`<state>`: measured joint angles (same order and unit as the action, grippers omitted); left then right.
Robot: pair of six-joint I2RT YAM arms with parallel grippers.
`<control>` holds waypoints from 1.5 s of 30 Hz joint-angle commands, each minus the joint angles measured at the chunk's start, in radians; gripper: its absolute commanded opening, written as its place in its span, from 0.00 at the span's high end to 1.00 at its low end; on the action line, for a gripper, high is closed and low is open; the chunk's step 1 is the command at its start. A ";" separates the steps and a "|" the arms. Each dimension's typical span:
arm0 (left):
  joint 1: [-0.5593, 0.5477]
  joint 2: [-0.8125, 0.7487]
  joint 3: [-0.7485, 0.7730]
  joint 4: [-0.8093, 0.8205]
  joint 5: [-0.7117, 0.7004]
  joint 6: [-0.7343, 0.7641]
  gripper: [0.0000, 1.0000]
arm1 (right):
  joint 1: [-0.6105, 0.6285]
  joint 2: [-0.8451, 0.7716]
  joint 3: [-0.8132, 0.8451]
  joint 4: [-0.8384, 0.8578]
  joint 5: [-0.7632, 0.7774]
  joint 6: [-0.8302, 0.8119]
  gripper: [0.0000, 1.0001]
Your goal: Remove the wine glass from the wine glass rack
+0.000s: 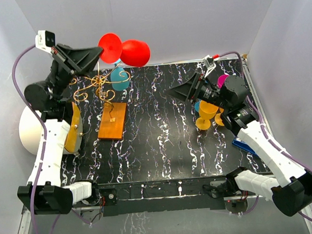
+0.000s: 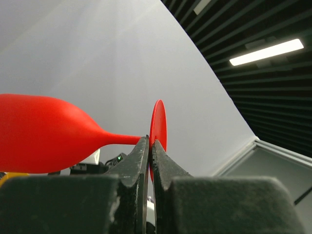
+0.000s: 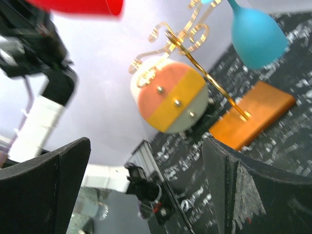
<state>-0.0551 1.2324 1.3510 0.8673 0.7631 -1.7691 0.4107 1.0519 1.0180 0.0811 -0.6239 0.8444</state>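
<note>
A black tabletop (image 1: 167, 132) veined with white sits inside pale grey walls (image 1: 192, 19); a strip light (image 2: 265, 51) glows on a dark slatted ceiling. The left gripper (image 2: 150, 142) pinches the red wine glass (image 1: 134, 52) by its foot, sideways, at 1 o'clock from the wine glass rack (image 1: 112, 122), which stands at 10 o'clock on the tabletop. The right gripper (image 3: 146, 146) is spread

Two robot arms, the left arm (image 1: 47, 150) and right arm (image 1: 266, 150), built of white shell segments joined by black motor housings. A purple cable (image 1: 14, 77) runs along each. Black tapered fingers (image 2: 131, 165) look matte and grainy; a white camera (image 1: 45, 40) caps the left wrist.
</note>
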 commanded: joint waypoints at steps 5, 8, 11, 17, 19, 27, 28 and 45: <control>0.000 -0.158 -0.199 0.289 -0.018 -0.241 1.00 | 0.010 0.068 0.021 0.535 0.015 0.313 0.02; 0.000 -0.187 -0.257 0.307 -0.013 -0.270 1.00 | 0.030 0.097 0.036 0.612 0.020 0.357 0.02; 0.000 -0.202 -0.319 0.377 -0.025 -0.311 1.00 | 0.061 0.121 0.042 0.675 0.043 0.393 0.02; -0.002 -0.201 -0.395 0.473 -0.044 -0.371 1.00 | 0.135 0.194 0.089 0.768 0.025 0.451 0.03; -0.002 -0.205 -0.407 0.473 -0.033 -0.369 1.00 | 0.145 0.200 0.098 0.783 0.020 0.457 0.09; -0.002 -0.227 -0.499 0.497 -0.026 -0.384 1.00 | 0.151 0.138 0.020 0.848 0.062 0.497 0.57; -0.002 -0.225 -0.509 0.504 -0.026 -0.391 1.00 | 0.151 0.131 0.012 0.860 0.061 0.516 0.62; -0.002 -0.370 -0.619 0.067 0.060 -0.099 0.18 | 0.149 -0.017 -0.151 0.825 0.074 0.526 1.00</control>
<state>-0.0589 0.9630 0.7387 1.1419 0.7792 -2.0171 0.5663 1.0969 0.9005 0.9405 -0.5716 1.4380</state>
